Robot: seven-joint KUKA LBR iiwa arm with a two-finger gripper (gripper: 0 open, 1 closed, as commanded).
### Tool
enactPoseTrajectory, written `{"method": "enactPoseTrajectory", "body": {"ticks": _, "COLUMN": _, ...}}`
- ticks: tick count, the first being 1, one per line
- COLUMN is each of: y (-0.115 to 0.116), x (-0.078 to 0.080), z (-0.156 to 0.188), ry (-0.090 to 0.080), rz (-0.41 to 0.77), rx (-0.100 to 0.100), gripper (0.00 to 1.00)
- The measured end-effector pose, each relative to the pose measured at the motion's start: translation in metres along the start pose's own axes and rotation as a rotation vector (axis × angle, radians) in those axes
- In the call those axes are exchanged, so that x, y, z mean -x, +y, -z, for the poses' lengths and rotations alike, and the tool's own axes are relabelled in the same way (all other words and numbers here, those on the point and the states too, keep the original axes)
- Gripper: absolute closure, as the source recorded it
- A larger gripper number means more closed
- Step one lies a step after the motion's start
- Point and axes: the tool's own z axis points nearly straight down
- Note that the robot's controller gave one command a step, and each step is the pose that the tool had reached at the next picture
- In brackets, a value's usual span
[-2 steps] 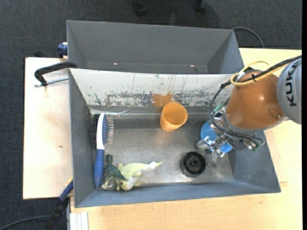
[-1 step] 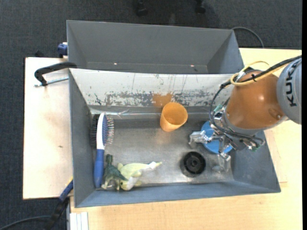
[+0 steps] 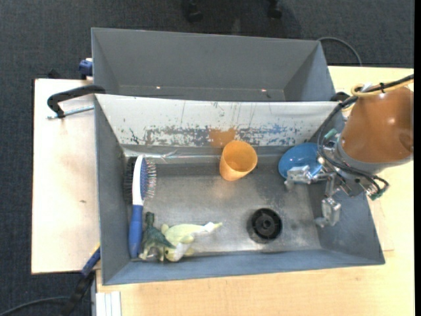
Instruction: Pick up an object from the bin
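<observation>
My gripper (image 3: 314, 193) hangs at the bin's right side, just above the floor, open with nothing between its fingers. One fingertip (image 3: 297, 174) lies against the lower edge of a blue rounded bowl-like thing (image 3: 296, 158) at the back right; the other fingertip (image 3: 329, 210) points down near the right wall. A black round disc (image 3: 265, 223) rests on the floor to the left of the gripper. An orange cup (image 3: 237, 160) lies tipped near the back wall, left of the blue thing.
A brush with a white head and blue handle (image 3: 137, 199) lies along the left wall. A green toy figure (image 3: 154, 242) and a pale yellow one (image 3: 186, 232) sit at the front left. The arm's orange cover is above the right wall.
</observation>
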Motion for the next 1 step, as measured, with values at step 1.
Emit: {"method": "enactPoseTrajectory", "body": {"ticks": 1, "y": 0.0643, "x": 0.0102, "z": -0.0151, "ry": 0.004, "rz": 0.327, "rx": 0.009, "gripper": 0.00}}
